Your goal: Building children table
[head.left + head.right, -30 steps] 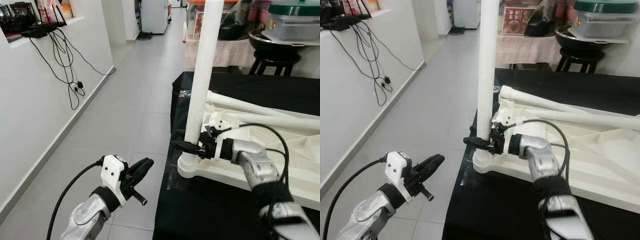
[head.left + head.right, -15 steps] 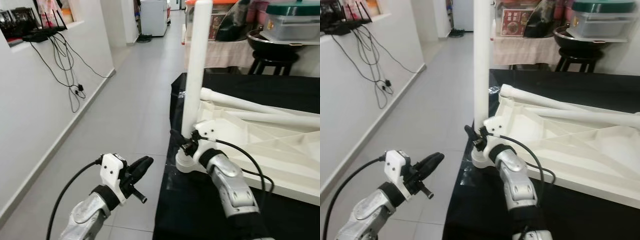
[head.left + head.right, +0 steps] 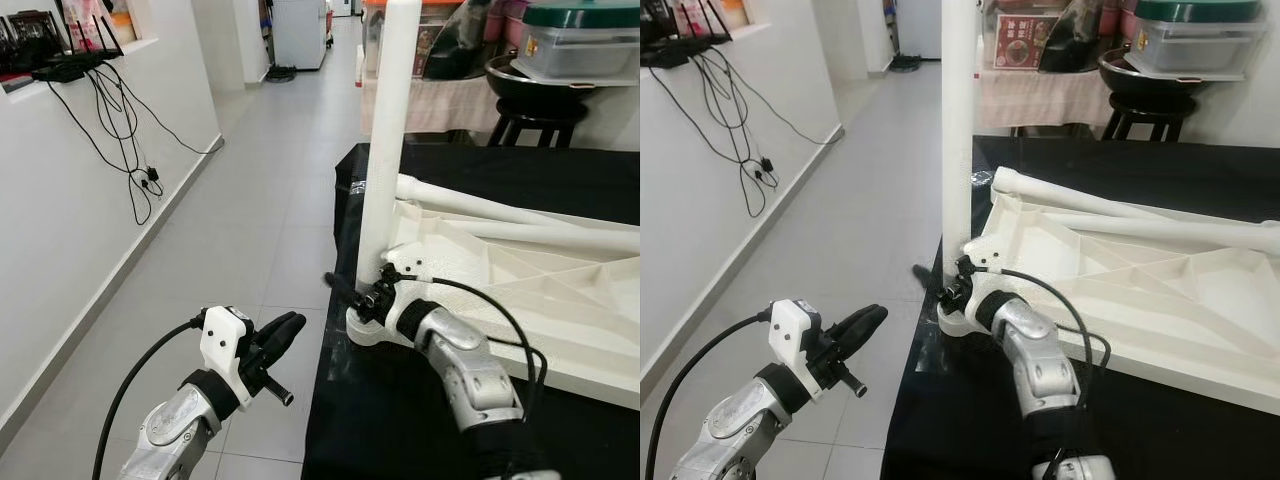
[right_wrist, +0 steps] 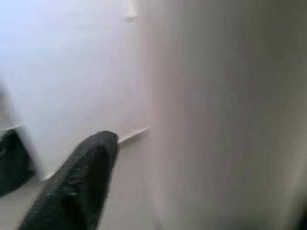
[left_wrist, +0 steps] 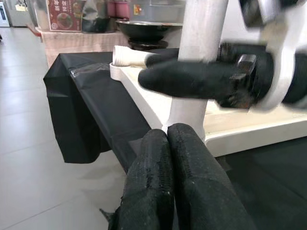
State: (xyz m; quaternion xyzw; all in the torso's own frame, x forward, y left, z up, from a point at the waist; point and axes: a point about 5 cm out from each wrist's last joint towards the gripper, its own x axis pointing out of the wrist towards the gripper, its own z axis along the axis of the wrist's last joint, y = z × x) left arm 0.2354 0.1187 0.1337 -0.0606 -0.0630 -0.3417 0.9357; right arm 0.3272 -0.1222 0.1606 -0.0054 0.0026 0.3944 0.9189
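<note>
Gripping the upright white table leg (image 3: 385, 150) at its base, right gripper (image 3: 352, 297), left gripper (image 3: 280, 332) closed, empty.

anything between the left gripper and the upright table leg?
Nothing solid. The left gripper hovers over the floor beside the black cloth's edge, with open air between it and the upright leg. The right gripper is already at the leg's base, on the near side, so it crowds that spot.
</note>
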